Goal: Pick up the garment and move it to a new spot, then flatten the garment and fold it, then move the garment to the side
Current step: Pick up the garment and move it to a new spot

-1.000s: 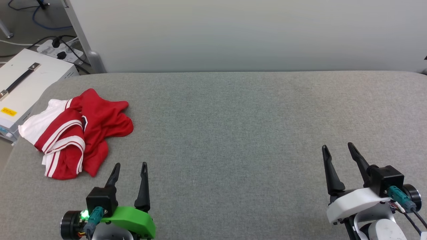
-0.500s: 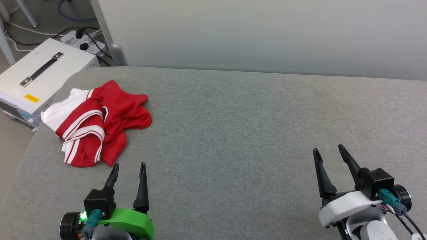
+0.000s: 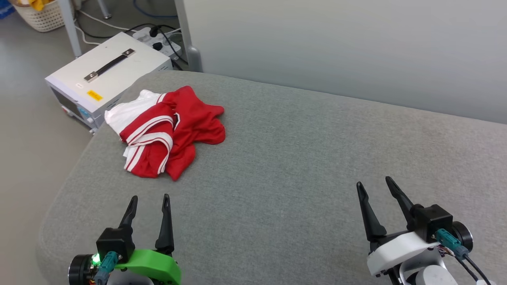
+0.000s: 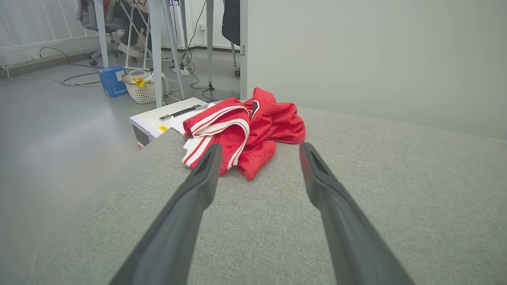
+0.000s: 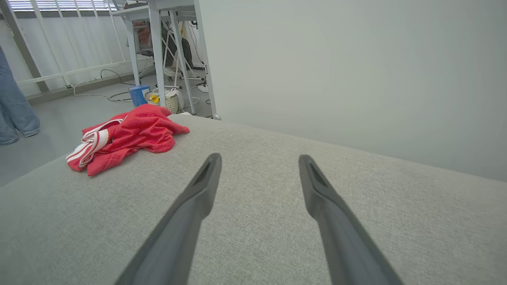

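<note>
The garment (image 3: 170,132) lies crumpled in a heap near the far left corner of the grey padded table (image 3: 301,158): red cloth with white striped trim and a white sleeve toward the table's left edge. It lies just beyond the fingertips in the left wrist view, garment (image 4: 245,128), and far off to the left in the right wrist view, garment (image 5: 126,136). My left gripper (image 3: 149,198) is open over the table's near left, short of the heap. At the near right my right gripper (image 3: 373,183) is open too, with nothing between its fingers.
A white case with a black handle (image 3: 107,75) stands on the floor beside the table's far left corner, with a power strip and cables (image 3: 158,35) behind it. A grey partition (image 3: 340,47) runs along the table's back. A basket (image 4: 142,85), table legs and a person's trouser legs (image 5: 12,103) are further off.
The head camera has turned left, so the whole picture has shifted right and tilted. The garment lies in the same heap. Both grippers stay open and have swung left over the table.
</note>
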`<state>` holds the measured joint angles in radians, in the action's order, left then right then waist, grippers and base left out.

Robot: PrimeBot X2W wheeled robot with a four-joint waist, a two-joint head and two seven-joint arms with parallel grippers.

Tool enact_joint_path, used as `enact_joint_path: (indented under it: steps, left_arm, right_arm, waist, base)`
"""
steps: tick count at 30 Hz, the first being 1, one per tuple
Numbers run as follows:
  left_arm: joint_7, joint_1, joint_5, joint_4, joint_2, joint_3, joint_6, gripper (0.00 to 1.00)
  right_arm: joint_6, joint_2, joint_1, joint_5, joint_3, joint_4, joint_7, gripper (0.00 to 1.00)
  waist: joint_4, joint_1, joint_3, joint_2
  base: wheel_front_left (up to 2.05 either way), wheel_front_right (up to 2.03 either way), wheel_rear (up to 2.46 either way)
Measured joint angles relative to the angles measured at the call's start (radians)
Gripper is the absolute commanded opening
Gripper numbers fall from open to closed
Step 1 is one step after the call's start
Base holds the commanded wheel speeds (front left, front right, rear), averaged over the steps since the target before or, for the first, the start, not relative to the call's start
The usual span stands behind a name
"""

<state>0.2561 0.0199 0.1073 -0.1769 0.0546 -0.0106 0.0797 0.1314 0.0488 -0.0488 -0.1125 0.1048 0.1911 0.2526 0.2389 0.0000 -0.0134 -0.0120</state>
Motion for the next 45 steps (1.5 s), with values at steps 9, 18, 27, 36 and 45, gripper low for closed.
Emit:
enact_joint_path:
  steps: [9, 18, 27, 36, 45]
  left_arm:
    - [0.0, 0.001, 0.0, 0.003, 0.0, 0.002, 0.005, 1.0]
    - [0.0, 0.003, 0.0, 0.006, 0.0, 0.004, 0.009, 1.0]
    - [0.0, 0.005, -0.001, 0.008, 0.0, 0.003, 0.01, 1.0]
    - [0.0, 0.003, 0.008, 0.0, 0.0, -0.001, 0.01, 1.0]
    - [0.0, -0.13, -0.01, -0.133, 0.059, 0.075, 0.041, 1.0]
  right_arm:
    - [0.0, 0.0, 0.0, -0.009, 0.018, 0.004, 0.0, 1.0]
    - [0.0, 0.0, 0.0, -0.017, 0.02, 0.007, 0.0, 1.0]
    - [0.0, -0.001, 0.0, -0.026, 0.029, 0.008, 0.0, 1.0]
    - [0.0, 0.0, -0.001, -0.025, 0.026, 0.007, 0.0, 1.0]
    - [0.0, -0.001, -0.052, 0.02, 0.02, -0.018, 0.0, 1.0]
  waist:
    - [0.089, 0.0, -0.011, 0.0]
    - [0.13, 0.0, -0.015, 0.0]
    - [0.119, 0.0, -0.015, 0.0]
    - [0.097, 0.0, 0.008, 0.0]
    - [0.061, 0.0, 0.087, 0.0]
  base:
    - [0.0, 0.0, 0.0]
    - [0.0, 0.0, 0.0]
    - [0.0, 0.0, 0.0]
    - [0.0, 0.0, 0.0]
    - [0.0, 0.0, 0.0]
